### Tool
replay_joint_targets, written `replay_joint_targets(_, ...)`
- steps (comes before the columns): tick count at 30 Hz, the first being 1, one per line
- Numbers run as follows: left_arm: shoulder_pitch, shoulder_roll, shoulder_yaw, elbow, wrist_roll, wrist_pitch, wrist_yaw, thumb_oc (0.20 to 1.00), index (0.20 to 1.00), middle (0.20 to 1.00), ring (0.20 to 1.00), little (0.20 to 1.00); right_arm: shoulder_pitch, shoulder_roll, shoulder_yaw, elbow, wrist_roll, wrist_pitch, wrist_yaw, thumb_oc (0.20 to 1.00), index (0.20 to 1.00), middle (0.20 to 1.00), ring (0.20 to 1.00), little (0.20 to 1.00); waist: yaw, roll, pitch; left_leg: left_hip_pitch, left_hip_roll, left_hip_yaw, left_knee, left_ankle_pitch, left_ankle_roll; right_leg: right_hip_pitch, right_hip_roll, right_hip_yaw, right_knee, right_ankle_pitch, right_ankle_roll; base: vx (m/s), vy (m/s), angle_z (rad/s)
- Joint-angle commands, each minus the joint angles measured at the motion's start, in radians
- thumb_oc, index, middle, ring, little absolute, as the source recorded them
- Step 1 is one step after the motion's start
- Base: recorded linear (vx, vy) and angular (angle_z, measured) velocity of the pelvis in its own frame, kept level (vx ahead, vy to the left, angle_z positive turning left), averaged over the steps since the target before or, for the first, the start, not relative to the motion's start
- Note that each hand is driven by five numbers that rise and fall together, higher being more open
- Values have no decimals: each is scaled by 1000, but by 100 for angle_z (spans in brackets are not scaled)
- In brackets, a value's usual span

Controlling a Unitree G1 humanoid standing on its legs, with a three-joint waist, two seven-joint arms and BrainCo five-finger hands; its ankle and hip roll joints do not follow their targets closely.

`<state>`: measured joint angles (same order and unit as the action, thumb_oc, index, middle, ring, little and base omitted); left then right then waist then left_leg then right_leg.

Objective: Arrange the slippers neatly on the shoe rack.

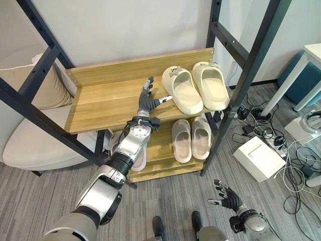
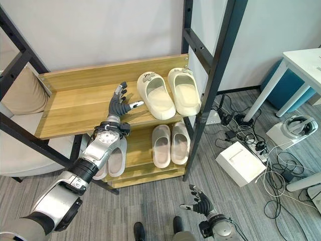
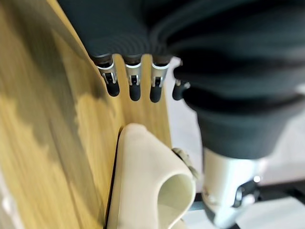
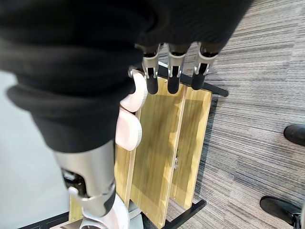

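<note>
Black-framed wooden shoe rack [image 1: 108, 103] standing against the pale wall, two light plank shelves on show. Beige cushioned chair [image 1: 35, 135] tucked in beside the rack's left end. White box [image 1: 258, 158] lying on the grey striped carpet off the rack's right end, amid a tangle of cords.

Top shelf: pair of cream chunky foam slippers [image 1: 196, 88] parked side by side at the right end, toes toward the back edge, the two touching along their inner sides. Lower shelf: pair of pale pink slippers [image 1: 191, 139] sitting together at the right end, directly under the cream pair. Another pair of pale pink slippers [image 2: 116, 158] partly hidden behind the forearm at the lower shelf's left end.

Left hand [image 1: 147, 102] up over the top shelf's front edge, fingers straight and spread, thumb reaching toward the nearer cream slipper's heel, close beside it, contact impossible to judge; nothing gripped. Left wrist view: dark fingertips [image 3: 135, 90] hanging above bare wood, cream slipper just beyond.

Right hand [image 1: 228, 198] low over the carpet, well apart from the rack, fingers loosely extended, holding nothing
</note>
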<state>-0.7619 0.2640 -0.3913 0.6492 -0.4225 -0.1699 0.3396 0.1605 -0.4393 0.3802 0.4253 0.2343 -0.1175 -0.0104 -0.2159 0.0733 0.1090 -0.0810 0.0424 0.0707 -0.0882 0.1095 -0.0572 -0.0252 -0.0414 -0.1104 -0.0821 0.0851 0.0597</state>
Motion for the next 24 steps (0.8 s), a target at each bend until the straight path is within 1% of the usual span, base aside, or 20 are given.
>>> replay_joint_targets(1,-165,-1,3,97,-109,-42,-75,1000,1000,1000,1000,1000,-4,-13,2,-30,-10,-9,6,1000,1000,1000,1000,1000,8,-27,-13,72,31,59,1,-44,-58,0,-37,-19,-5,-26,86,0,0,0)
replay_joint_targets(5,-168,-19,-21,78,-181,-42,-114,1000,1000,1000,1000,1000,2,-18,5,-31,-8,1,14,1000,1000,1000,1000,1000,4,-25,-12,75,33,60,1,-44,-58,2,-36,-17,-5,-27,86,0,0,0)
replay_joint_targets(7,-166,-33,-26,37,-230,-59,-145,1000,1000,1000,1000,1000,0,-17,8,-29,-4,2,18,1000,1000,1000,1000,1000,1,-26,-13,75,34,60,1,-44,-58,1,-36,-15,-5,-27,87,0,0,0)
replay_joint_targets(8,-144,-42,-22,14,-226,-71,-145,1000,1000,1000,1000,1000,5,-16,9,-30,-6,-1,22,1000,1000,1000,1000,1000,1,-27,-15,76,34,61,1,-46,-58,2,-37,-13,-5,-28,87,28,-16,-4)
replay_joint_targets(9,-117,-58,-7,-3,-251,-87,-146,1000,1000,1000,1000,1000,7,-13,10,-33,-3,-5,23,1000,1000,1000,1000,1000,1,-29,-16,77,35,62,1,-46,-58,2,-36,-12,-5,-29,87,25,-12,-3)
replay_joint_targets(10,-116,-58,-7,-4,-251,-87,-146,1000,1000,1000,1000,1000,8,-14,10,-33,-3,-5,23,1000,1000,1000,1000,1000,1,-29,-16,77,35,62,1,-47,-58,2,-36,-11,-5,-29,87,20,-14,-4)
replay_joint_targets(12,-87,-39,13,-32,-157,-103,-92,1000,1000,1000,1000,1000,11,-7,10,-26,-5,-11,21,1000,1000,1000,1000,1000,9,-33,-20,81,35,60,1,-48,-59,8,-35,-15,-5,-32,85,8,-6,-2)
replay_joint_targets(14,-83,-21,30,-35,-85,-105,-41,1000,1000,1000,1000,1000,6,-4,12,-19,-6,-15,15,1000,1000,1000,1000,1000,15,-35,-21,82,34,57,1,-47,-59,12,-35,-18,-5,-33,84,0,0,0)
replay_joint_targets(16,-78,0,66,-65,-5,-111,33,1000,1000,1000,1000,1000,-3,3,13,-13,-6,-20,7,1000,1000,1000,1000,1000,22,-38,-23,84,33,52,1,-48,-60,16,-35,-22,-5,-36,84,0,0,0)
replay_joint_targets(17,-66,-2,83,-87,-2,-122,56,1000,1000,1000,1000,1000,-11,7,14,-9,-6,-22,1,1000,1000,1000,1000,1000,25,-38,-23,85,34,50,1,-47,-60,18,-35,-26,-5,-36,84,0,0,0)
replay_joint_targets(19,-32,26,121,-192,41,-137,83,1000,1000,1000,1000,1000,-28,14,11,-3,-2,-27,-8,1000,1000,1000,1000,1000,33,-41,-26,89,34,46,1,-49,-61,23,-35,-29,-5,-39,83,0,0,0)
replay_joint_targets(20,-29,26,122,-195,42,-136,84,1000,1000,1000,1000,1000,-28,14,12,-3,-2,-27,-8,1000,1000,1000,1000,1000,32,-42,-26,90,34,46,1,-49,-61,24,-35,-29,-5,-39,83,-1,7,5)
replay_joint_targets(21,4,44,137,-264,45,-154,74,1000,1000,1000,1000,1000,-40,19,9,5,1,-29,-8,1000,1000,1000,1000,1000,40,-44,-32,92,34,44,1,-51,-62,29,-35,-33,-5,-40,83,16,8,11)
replay_joint_targets(22,46,69,147,-382,37,-180,40,1000,1000,1000,1000,1000,-47,26,4,10,4,-29,-4,1000,1000,1000,1000,1000,50,-47,-39,95,35,40,1,-54,-62,35,-36,-38,-5,-41,83,15,16,10)
replay_joint_targets(23,74,78,148,-447,3,-197,-3,1000,1000,1000,1000,1000,-49,28,1,11,5,-28,-3,1000,1000,1000,1000,1000,54,-48,-43,97,34,38,1,-55,-62,37,-37,-38,-5,-40,83,11,21,10)
replay_joint_targets(24,115,100,147,-543,-52,-214,-81,1000,1000,1000,1000,1000,-47,31,-8,12,6,-27,2,1000,1000,1000,1000,1000,63,-49,-47,97,34,35,1,-56,-62,38,-38,-40,-5,-39,84,0,0,0)
